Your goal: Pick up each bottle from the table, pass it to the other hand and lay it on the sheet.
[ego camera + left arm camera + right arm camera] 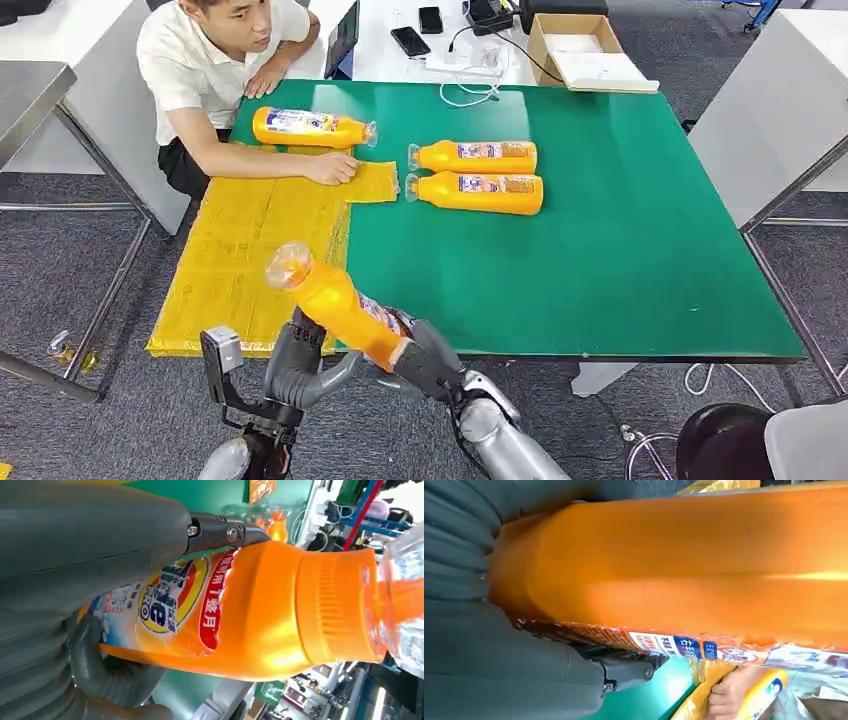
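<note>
Both the left hand (300, 360) and right hand (425, 365) grip one orange bottle (335, 300) tilted above the table's (620, 270) near edge. The left wrist view reveals its label; the right wrist view, a person's hand (729, 695) on the yellow sheet (240, 250).

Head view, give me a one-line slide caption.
Both hands, left and right, grip an orange bottle by the yellow sheet.

person (215, 75) at table edge, phones (411, 41), cardboard box (575, 50) behind.
</note>
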Motion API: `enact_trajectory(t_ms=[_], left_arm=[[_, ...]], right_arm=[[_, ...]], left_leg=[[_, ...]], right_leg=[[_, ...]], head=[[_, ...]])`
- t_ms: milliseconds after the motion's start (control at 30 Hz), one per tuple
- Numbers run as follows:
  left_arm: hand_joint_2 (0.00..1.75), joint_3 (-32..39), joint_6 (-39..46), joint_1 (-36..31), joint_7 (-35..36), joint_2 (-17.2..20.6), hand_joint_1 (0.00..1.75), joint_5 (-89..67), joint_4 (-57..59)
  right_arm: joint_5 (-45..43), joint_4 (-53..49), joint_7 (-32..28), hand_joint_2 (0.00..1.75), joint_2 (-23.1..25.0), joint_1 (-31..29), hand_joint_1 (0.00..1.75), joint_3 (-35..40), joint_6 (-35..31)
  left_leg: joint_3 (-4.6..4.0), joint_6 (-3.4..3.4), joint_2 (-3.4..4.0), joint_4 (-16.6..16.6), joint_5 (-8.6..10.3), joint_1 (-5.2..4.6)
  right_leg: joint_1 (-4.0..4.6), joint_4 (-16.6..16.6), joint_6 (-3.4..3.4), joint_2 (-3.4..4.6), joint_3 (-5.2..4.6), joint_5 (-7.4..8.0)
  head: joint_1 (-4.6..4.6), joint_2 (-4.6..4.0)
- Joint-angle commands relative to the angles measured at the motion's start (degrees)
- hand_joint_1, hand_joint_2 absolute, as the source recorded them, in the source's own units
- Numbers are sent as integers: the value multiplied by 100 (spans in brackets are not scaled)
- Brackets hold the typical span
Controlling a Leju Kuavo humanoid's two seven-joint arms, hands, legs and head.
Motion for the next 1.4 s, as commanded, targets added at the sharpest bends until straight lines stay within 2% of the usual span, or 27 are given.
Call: enact_trajectory(t_ms=[33,300,333,367,400,767,800,833,867,933,967,1067,1100,1200,1300,1400], left_arm=[[175,-194,-97,-261,88,29,0,23,289],[175,-262,-258,-549,107,45,0,-15,639],[175,-249,-257,-569,126,45,66,-13,706],[175,-245,-256,-565,125,53,148,-13,711],[175,-205,-379,-567,134,56,175,84,771],[175,-81,-756,-481,112,39,175,357,588],[175,-63,-794,-457,127,53,175,379,567],[175,-35,-764,-436,97,62,175,287,540],[175,1,-737,-421,84,57,175,255,526],[175,24,-743,-422,88,75,175,266,521],[175,24,-743,-422,88,75,175,266,521],[175,316,-480,-339,-61,13,175,168,408],[175,459,-383,-320,-167,26,175,94,301],[175,778,229,-361,-293,228,175,-659,181],[175,918,207,-396,-237,276,175,-830,279],[175,1153,1516,-472,-451,320,175,-2216,401]], right_arm=[[135,405,-156,175,151,-436,175,857,194],[206,345,-395,175,173,-533,175,1488,445],[213,299,-399,175,165,-529,175,1535,419],[214,296,-398,175,171,-529,175,1538,417],[209,247,-394,175,164,-527,175,1614,378],[-34,416,-421,175,145,-504,175,1706,534],[-85,404,-443,175,153,-486,164,1691,538],[-100,358,-447,175,147,-457,94,1684,475],[-111,326,-444,175,152,-432,9,1669,428],[-111,312,-444,175,162,-419,9,1674,423],[-111,312,-444,175,162,-419,0,1674,423],[-236,150,-372,175,209,-249,0,1510,212],[-245,68,-369,0,215,-159,0,1487,124],[-291,-236,-437,0,185,136,0,1426,-19],[-296,-416,-412,0,138,258,0,1419,-58],[-523,-775,-561,0,148,616,0,1144,-113]], left_leg=[[12,-8,15,-2,-5,-1],[19,-9,8,-5,-5,2],[8,-6,5,-5,-2,0],[18,-9,6,-5,-5,1],[22,-11,4,-4,-6,0],[2,-6,1,-3,-2,2],[15,-9,3,-5,-5,0],[14,-9,4,-4,-5,1],[5,-6,2,-5,-2,1],[14,-9,6,-5,-6,2],[14,-8,5,-5,-6,0],[18,-9,6,-4,-8,0],[11,-8,7,-5,-5,2],[18,-12,8,-3,-10,3],[5,-9,2,-6,-3,4],[24,-16,2,-11,-6,3]], right_leg=[[0,3,-11,9,5,-3],[3,-1,-14,0,11,-6],[0,0,-10,-1,2,-3],[2,1,-14,-2,12,-7],[2,2,-16,-4,16,-10],[3,-2,-9,-4,-1,-3],[1,1,-14,-5,10,-9],[2,0,-13,-3,9,-7],[2,-2,-9,-3,2,-3],[3,-1,-13,-1,9,-7],[1,0,-13,-2,8,-8],[1,1,-14,-2,13,-10],[2,-2,-12,1,6,-6],[4,3,-17,0,12,-12],[4,-3,-12,-4,2,-5],[4,-1,-20,-9,15,-12]], head=[[0,0],[0,0],[0,0],[2,0],[0,0],[0,0],[2,0],[0,0],[0,0],[0,0],[0,0],[0,0],[0,0],[0,0],[2,0],[0,0]])
